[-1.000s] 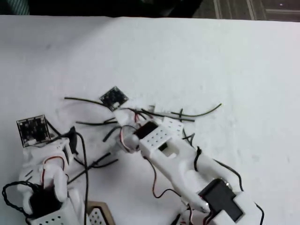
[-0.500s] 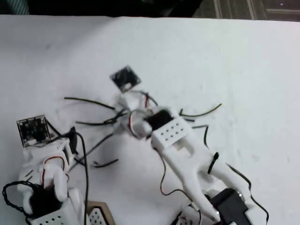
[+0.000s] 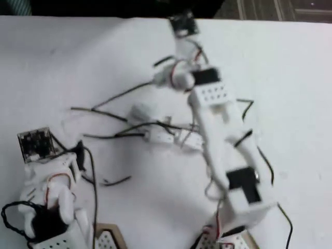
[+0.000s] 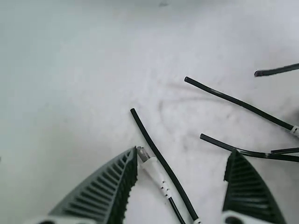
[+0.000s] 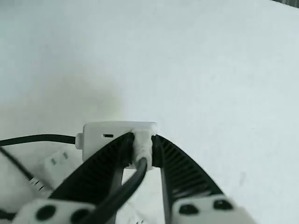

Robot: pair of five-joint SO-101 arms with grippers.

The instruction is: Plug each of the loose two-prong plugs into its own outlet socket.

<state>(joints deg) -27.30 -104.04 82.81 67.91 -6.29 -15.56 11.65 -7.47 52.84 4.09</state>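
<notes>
Plug, pressed against one white socket, is pinched between the closed right fingers; that arm has swung from the tabletop middle to its far edge. Left fingers spread wide, empty, over black cables. Three white pieces lie mid-tabletop.

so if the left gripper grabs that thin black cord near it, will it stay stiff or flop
Probably floppy: the black cord is thin and lies slightly curved on the table. Likely very light, so its free end may droop or swing. Being so thin, it could slip from the left gripper unless pinched squarely.
</notes>
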